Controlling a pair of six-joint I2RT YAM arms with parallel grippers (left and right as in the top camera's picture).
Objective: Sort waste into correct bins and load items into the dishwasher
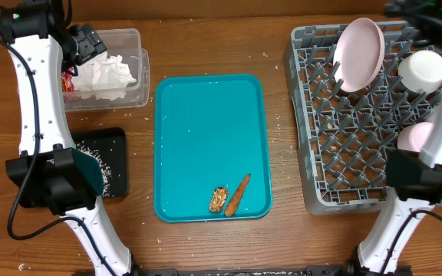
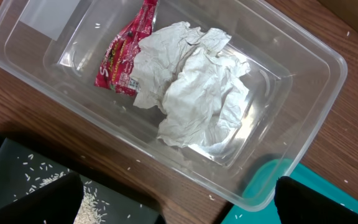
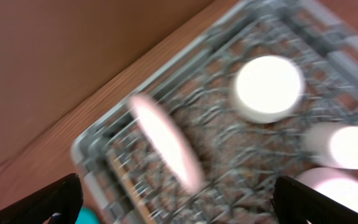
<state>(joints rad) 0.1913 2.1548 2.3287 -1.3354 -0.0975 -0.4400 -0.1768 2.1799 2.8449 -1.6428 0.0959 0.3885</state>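
Note:
Crumpled white napkins (image 2: 197,87) and a red-and-silver wrapper (image 2: 126,53) lie inside the clear tub (image 2: 316,56) at the table's back left. My left gripper (image 2: 179,202) hovers open above the tub's near rim, with nothing between its fingers. The black tray (image 1: 113,146) in front of the tub holds white crumbs (image 2: 92,202). A carrot-like stick (image 1: 238,195) and a small brown lump (image 1: 219,199) lie at the teal tray's near right corner. In the grey dish rack (image 1: 313,115) stand a pink plate (image 1: 359,54), a white cup (image 1: 423,70) and another pale dish (image 1: 413,138). My right gripper (image 3: 179,205) hangs open and empty over the rack; its view is blurred.
The teal serving tray (image 1: 206,115) fills the middle of the wooden table between bins and rack. White crumbs are scattered on the wood around it. Both arm bases stand at the near edge, left and right.

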